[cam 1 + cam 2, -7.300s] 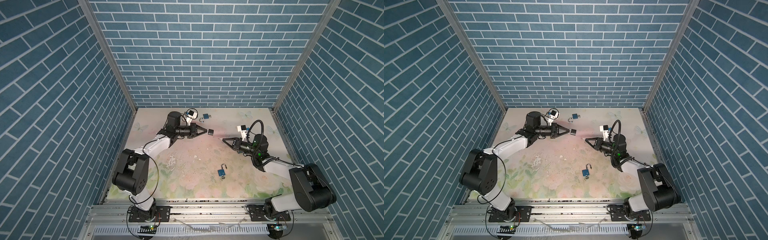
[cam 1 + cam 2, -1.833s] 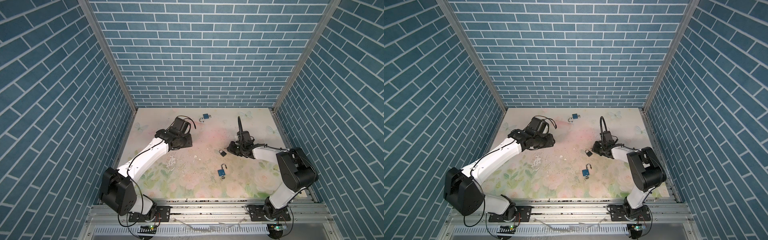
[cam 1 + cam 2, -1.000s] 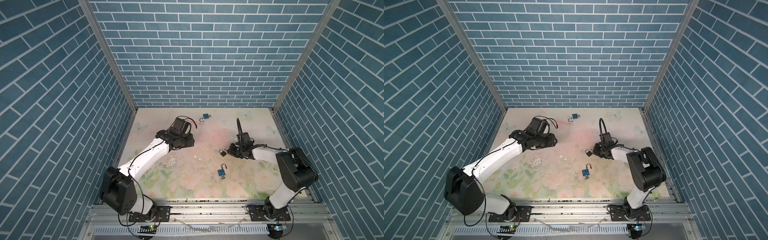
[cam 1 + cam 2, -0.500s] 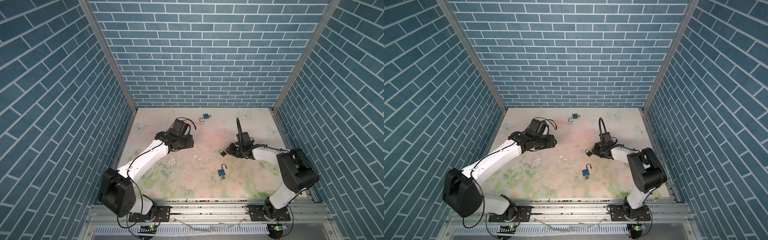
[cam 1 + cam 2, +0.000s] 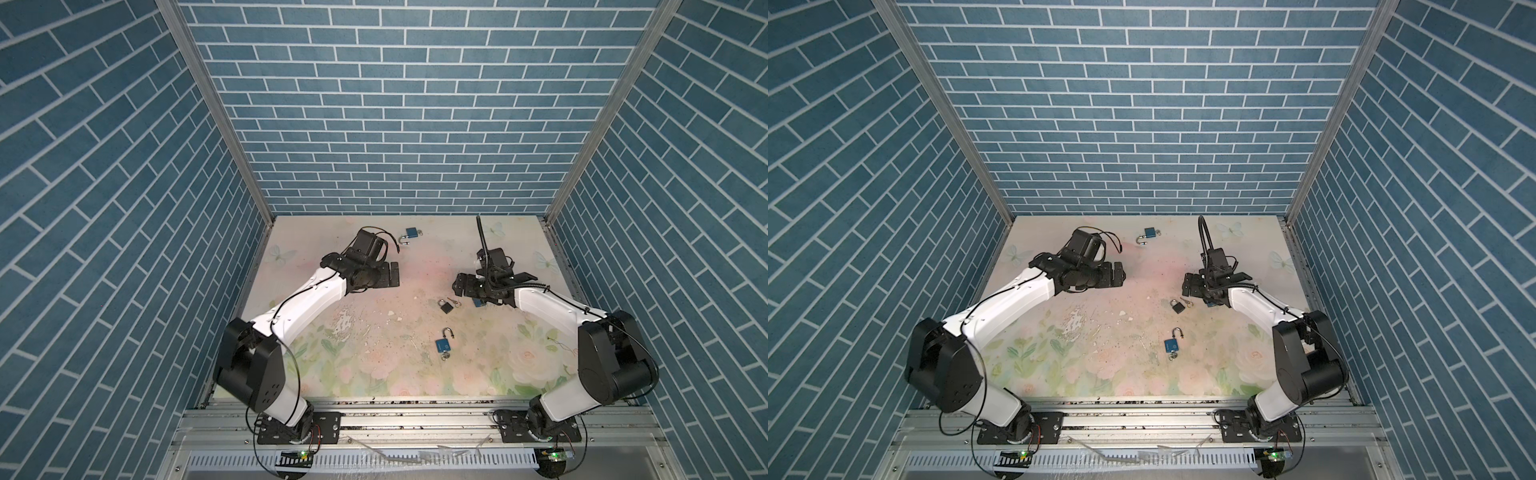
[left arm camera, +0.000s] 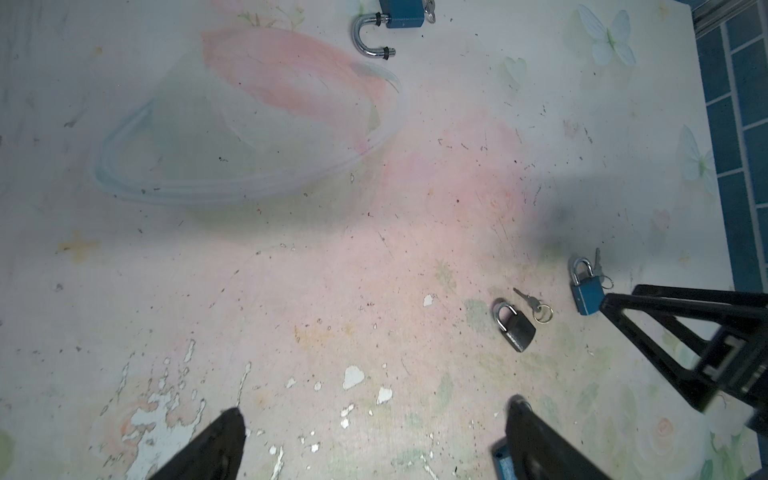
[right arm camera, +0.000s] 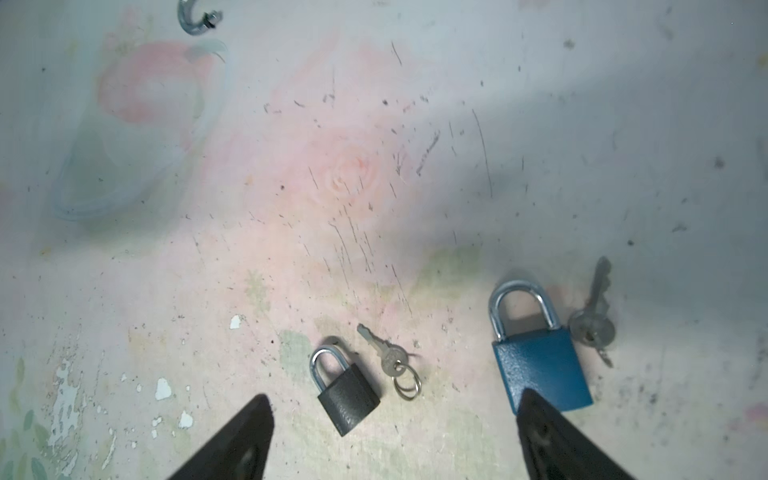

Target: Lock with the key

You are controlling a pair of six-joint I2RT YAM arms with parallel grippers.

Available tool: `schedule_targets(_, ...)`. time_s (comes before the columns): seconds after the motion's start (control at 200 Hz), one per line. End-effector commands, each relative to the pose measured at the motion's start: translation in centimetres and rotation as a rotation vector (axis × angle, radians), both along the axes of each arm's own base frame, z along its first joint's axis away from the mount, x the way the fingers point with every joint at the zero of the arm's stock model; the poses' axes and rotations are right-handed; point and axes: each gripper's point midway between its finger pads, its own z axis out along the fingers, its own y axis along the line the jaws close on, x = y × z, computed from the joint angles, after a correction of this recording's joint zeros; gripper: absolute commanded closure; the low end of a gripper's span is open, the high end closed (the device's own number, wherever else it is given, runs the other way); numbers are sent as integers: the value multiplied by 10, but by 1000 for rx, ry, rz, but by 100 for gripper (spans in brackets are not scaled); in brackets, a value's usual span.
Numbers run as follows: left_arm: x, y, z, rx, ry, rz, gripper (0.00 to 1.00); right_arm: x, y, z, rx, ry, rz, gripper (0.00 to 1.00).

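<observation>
Your left end effector (image 6: 374, 411) hangs well above the table and points mostly down, tilted toward the right one, jaws spread wide, holding nothing. Your right end effector (image 7: 394, 398) faces it, tilted downward, also wide apart and empty.

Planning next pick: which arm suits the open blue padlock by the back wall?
Left, likely: left gripper open, nearest the open blue padlock; right gripper hovers by the black padlock.

Bare tabletop (image 5: 424, 266) between black padlock (image 5: 446, 307) and left claw (image 5: 395, 274)

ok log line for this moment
left end effector: open, empty | right end effector: open, empty | black padlock: closed, key beside
</observation>
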Motion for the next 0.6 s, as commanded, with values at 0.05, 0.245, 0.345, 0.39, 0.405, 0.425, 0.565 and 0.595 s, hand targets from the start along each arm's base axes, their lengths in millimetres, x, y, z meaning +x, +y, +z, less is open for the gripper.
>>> schedule_targets(0.05,35,-7,-14,39,-8,15,0,7,-9,12,-124,-30,59,1)
schedule_targets(0.245,90,-15,-47,82,36,88,0,31,-6,25,-146,-91,45,1)
schedule_targets(0.345,117,-16,-66,137,53,138,0,40,-1,29,-120,-121,42,1)
schedule_targets(0.39,129,-18,-74,144,50,151,0,43,2,31,-106,-132,46,1)
schedule_targets(0.405,134,-19,-75,141,46,153,0,45,4,31,-97,-139,47,1)
schedule_targets(0.425,140,-20,-80,144,43,156,1,45,5,31,-92,-142,50,1)
schedule_targets(0.565,178,-42,-92,96,-35,116,4,51,13,35,-69,-174,86,1)
schedule_targets(0.595,185,-46,-93,73,-48,112,4,52,12,34,-74,-171,86,1)
